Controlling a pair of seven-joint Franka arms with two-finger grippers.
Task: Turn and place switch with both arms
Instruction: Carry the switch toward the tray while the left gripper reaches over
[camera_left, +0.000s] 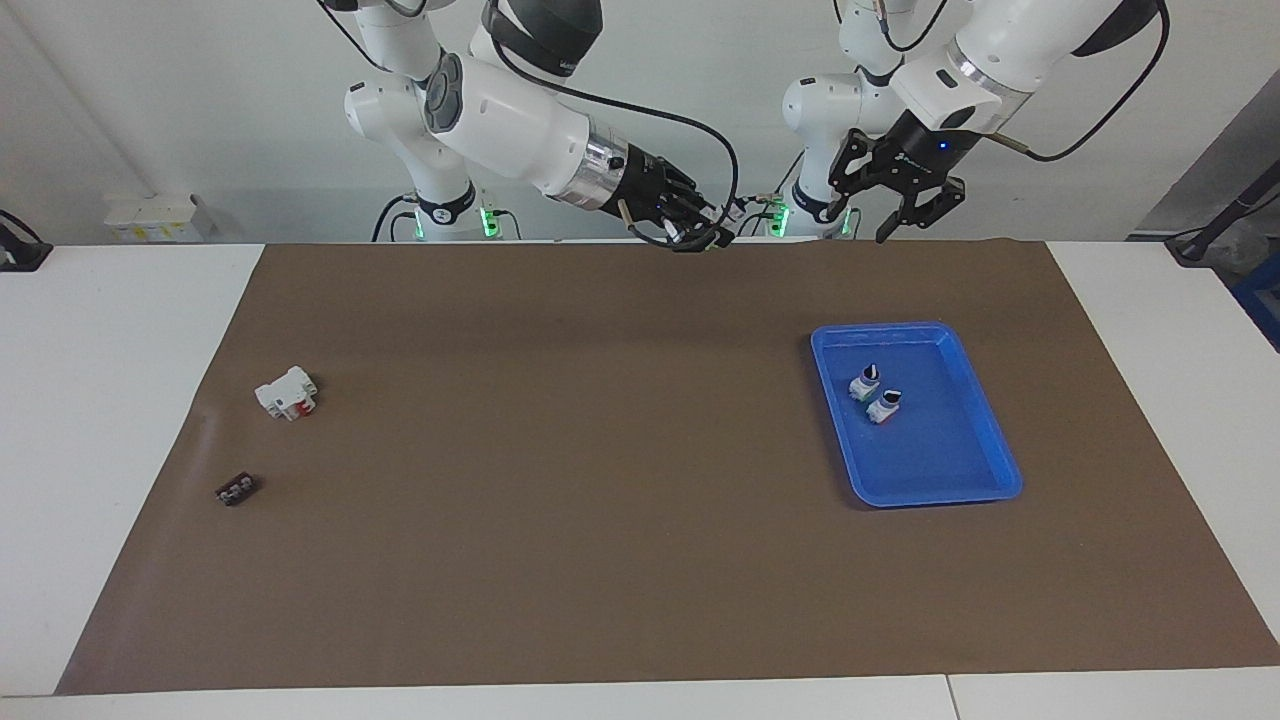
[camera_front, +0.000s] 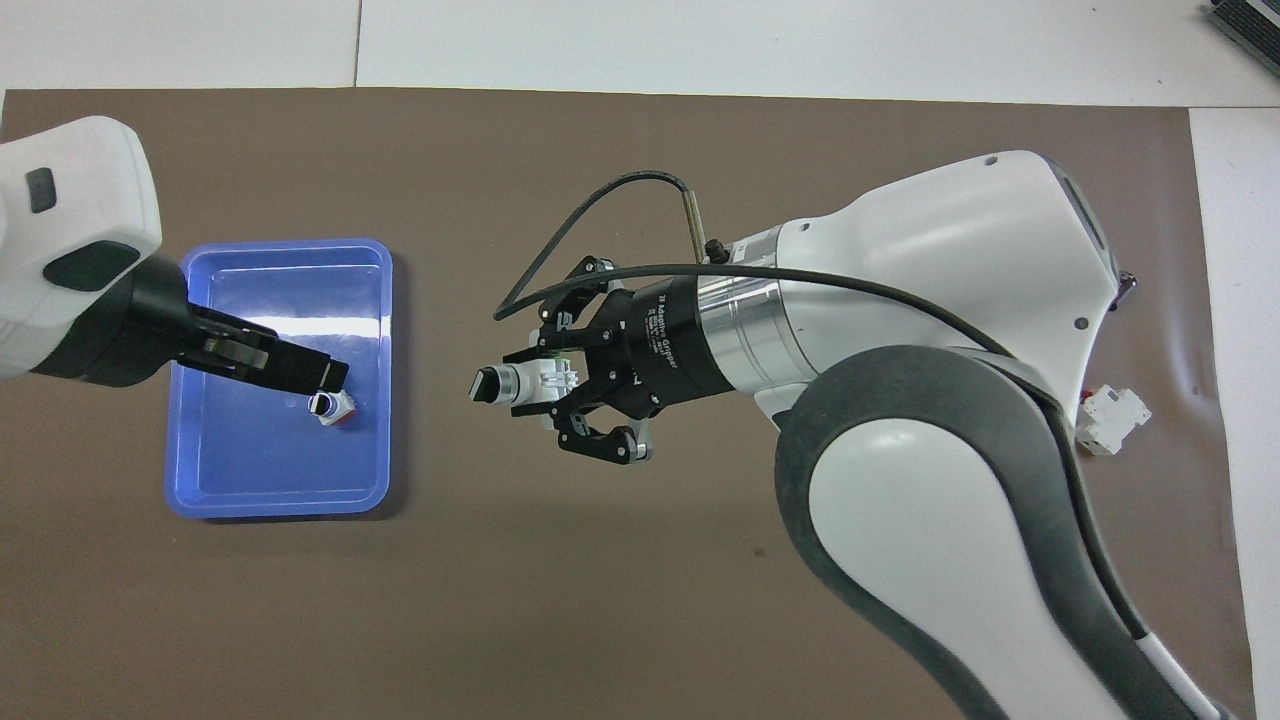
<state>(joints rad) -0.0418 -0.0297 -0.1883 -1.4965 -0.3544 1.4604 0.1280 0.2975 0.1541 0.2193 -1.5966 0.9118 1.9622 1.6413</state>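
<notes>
The right gripper (camera_front: 520, 385) is gripping the switch (camera_front: 512, 381) in its jaws, high over the table's (camera_left: 130, 330) middle. The left gripper (camera_left: 905, 205), jaws open, is hovering over the blue tray (camera_left: 985, 420).

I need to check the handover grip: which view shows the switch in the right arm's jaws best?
The overhead view: the switch sticks out of the right gripper, black knob leading, white body clamped. In the facing view the switch is only a small pale speck at the tip of the right gripper, raised over the mat's edge by the robots.
</notes>
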